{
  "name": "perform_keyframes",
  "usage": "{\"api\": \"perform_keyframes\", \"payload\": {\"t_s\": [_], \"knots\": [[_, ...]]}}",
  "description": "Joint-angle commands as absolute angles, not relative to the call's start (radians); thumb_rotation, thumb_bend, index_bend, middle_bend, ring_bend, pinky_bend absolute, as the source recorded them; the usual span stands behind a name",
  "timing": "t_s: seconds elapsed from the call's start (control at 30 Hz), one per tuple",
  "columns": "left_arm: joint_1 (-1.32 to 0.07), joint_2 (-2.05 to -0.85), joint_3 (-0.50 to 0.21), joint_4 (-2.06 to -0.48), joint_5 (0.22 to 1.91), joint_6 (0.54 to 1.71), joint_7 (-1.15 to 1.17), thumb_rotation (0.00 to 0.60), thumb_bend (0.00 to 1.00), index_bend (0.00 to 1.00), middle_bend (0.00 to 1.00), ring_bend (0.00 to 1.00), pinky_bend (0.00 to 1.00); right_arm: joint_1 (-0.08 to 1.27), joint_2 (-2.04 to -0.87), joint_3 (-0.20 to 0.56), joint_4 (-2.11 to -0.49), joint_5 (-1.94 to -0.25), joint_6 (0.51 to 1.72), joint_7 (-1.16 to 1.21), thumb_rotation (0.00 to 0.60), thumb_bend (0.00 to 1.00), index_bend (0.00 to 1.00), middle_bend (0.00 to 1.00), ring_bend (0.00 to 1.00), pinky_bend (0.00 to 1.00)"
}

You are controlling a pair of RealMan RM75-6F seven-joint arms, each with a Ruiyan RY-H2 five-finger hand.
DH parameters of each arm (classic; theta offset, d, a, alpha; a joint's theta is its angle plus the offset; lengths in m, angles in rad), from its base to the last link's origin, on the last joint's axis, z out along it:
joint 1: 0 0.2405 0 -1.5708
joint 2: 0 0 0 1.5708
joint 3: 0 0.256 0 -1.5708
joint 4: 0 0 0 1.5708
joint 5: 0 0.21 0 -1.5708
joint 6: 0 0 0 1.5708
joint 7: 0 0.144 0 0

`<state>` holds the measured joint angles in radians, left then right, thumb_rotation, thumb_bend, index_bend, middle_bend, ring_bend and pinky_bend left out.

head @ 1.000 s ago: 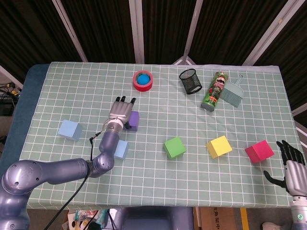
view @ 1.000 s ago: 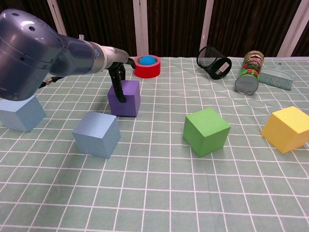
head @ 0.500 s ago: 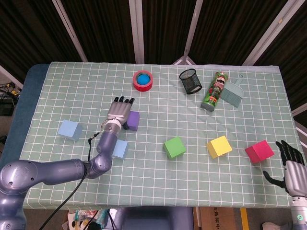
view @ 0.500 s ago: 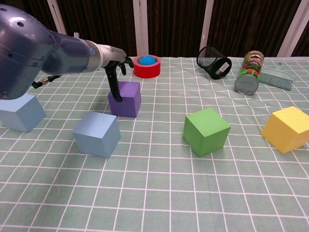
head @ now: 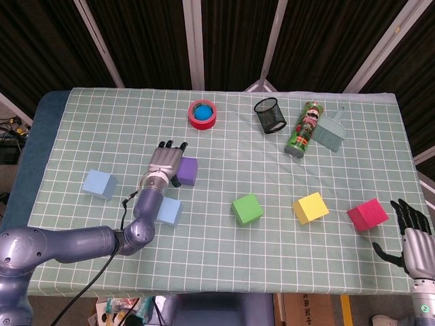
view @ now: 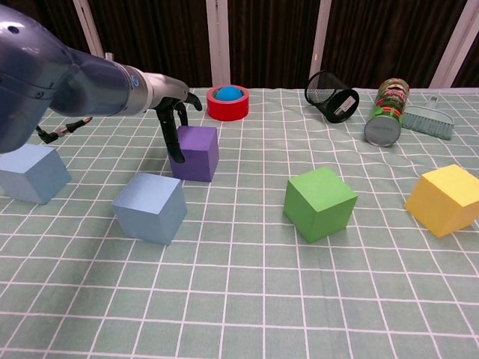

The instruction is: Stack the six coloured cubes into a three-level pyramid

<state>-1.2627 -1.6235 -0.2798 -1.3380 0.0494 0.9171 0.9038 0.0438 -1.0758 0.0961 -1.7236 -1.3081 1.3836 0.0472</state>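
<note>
Squarely flat, purple cube [view: 196, 152] touches left hand [head: 165, 161] fingers [view: 171, 138].

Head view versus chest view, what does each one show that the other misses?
Only the head view shows the red cube and the right hand, open beside it. Only the chest view shows the left hand's fingers hanging down against the purple cube's left face. Both share the left hand, purple cube, two blue cubes, green cube and yellow cube.
</note>
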Motion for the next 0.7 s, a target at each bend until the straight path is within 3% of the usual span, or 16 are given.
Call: {"api": "perform_keyframes", "payload": {"t_s": [0.03, 0.37, 0.6, 0.7], "knots": [[-1.261, -1.622, -0.280, -1.340, 0.053, 0.914, 0.900, 0.600, 0.15, 0.00, 0.27, 0.02, 0.00, 0.044, -1.076, 0.096, -1.724, -1.308, 1.383, 0.047, 0.600, 0.27, 0.00, 0.00, 0.00, 0.00], [-1.260, -1.612, -0.276, -1.354, 0.060, 0.919, 0.894, 0.600, 0.15, 0.00, 0.28, 0.02, 0.00, 0.044, -1.075, 0.095, -1.724, -1.309, 1.382, 0.048, 0.600, 0.27, 0.00, 0.00, 0.00, 0.00], [-1.252, -1.603, -0.273, -1.365, 0.065, 0.923, 0.881, 0.600, 0.13, 0.00, 0.09, 0.01, 0.00, 0.044, -1.074, 0.093, -1.726, -1.307, 1.380, 0.044, 0.600, 0.27, 0.00, 0.00, 0.00, 0.00], [-1.243, -1.590, -0.280, -1.382, 0.090, 0.928, 0.859, 0.600, 0.12, 0.00, 0.07, 0.00, 0.00, 0.044, -1.075, 0.093, -1.727, -1.307, 1.380, 0.041, 0.600, 0.27, 0.00, 0.00, 0.00, 0.00]]}}
